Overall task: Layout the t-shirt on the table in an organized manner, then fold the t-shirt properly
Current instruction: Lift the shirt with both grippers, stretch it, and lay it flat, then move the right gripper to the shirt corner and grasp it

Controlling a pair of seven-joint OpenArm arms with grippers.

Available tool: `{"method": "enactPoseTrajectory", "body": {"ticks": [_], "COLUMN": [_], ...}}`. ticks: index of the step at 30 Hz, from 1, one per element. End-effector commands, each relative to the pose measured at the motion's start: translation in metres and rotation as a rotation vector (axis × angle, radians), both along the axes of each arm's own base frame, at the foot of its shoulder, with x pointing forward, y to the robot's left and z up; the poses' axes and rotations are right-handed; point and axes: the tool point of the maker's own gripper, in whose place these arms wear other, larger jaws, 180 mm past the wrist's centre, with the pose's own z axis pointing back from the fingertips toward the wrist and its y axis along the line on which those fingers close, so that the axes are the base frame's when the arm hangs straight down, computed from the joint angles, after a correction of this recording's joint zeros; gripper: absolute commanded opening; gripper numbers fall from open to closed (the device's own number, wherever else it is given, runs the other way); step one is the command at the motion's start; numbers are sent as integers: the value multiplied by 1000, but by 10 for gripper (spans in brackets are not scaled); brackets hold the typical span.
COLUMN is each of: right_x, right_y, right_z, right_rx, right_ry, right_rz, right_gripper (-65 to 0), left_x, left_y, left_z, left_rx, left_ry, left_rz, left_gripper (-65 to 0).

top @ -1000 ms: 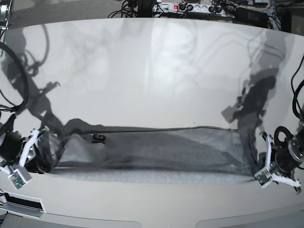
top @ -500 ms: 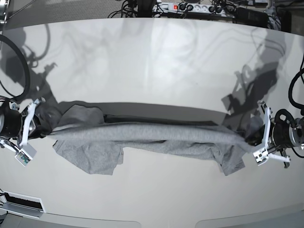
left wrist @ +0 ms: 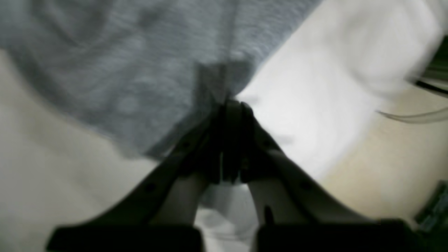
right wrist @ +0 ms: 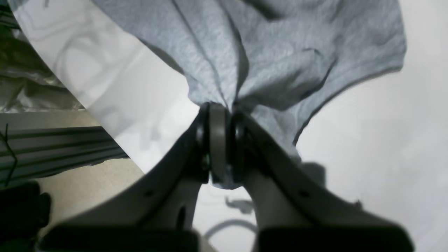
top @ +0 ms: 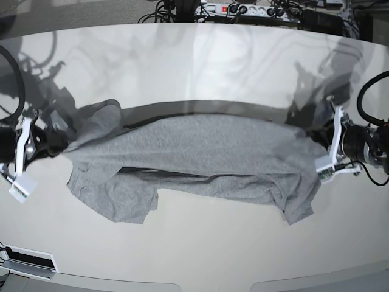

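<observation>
We see the t-shirt [top: 200, 159] stretched sideways across the middle of the counter [top: 200, 67], held at its two ends, with most of its grey body spread out and its lower edge draped onto the surface. No lettering shows on the side facing us, so we cannot tell where the print is. In the base view the left hand [top: 331, 143] sits at the right end of the cloth and the right hand [top: 27, 146] at the left end; both are partly cut off by the frame edges, and the exact pinch points are lost in dark folds and shadow. The right wrist view is clearer: the right hand [right wrist: 219, 115] is clenched on a gathered bunch of the t-shirt [right wrist: 266, 52], with a little cloth poking out below the pads, and wrinkles fan out from the grip. The left wrist view is badly blurred; we make out the left hand [left wrist: 229, 108] closed, its tips meeting at a corner of the t-shirt [left wrist: 122, 63], apparently gripping it, though the seam or hem there is not legible. Two flaps hang lower toward the near edge, one near each end, likely sleeves, but their shape is crumpled. Cables and a power strip [top: 255, 9] lie beyond the far edge.
</observation>
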Motion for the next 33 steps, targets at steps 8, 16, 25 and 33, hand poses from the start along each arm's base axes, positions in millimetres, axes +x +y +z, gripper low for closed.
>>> {"method": "enactPoseTrajectory", "body": {"ticks": [8,16,25,33], "right_x": [-23,-24,20,27], "right_y": [-6,-28,-43,-46], "right_z": [-11,-6,-6,-2], "right_rx": [-7,-86,-177,-194], "right_ry": [56,62,-182,-231], "right_rz": [4,6,-112,-122], "right_gripper": [-650,-650,-463,-425], "left_x": [-24,-42,-11,9], "left_y": [-30,1,48,50], "left_z": [27,20,3,5], "left_rx": [-209,-124,147,138], "left_ry": [141,192,7,-85], "left_rz": [-27,3,12,81], "left_gripper": [-650,-650,-650,-606]}}
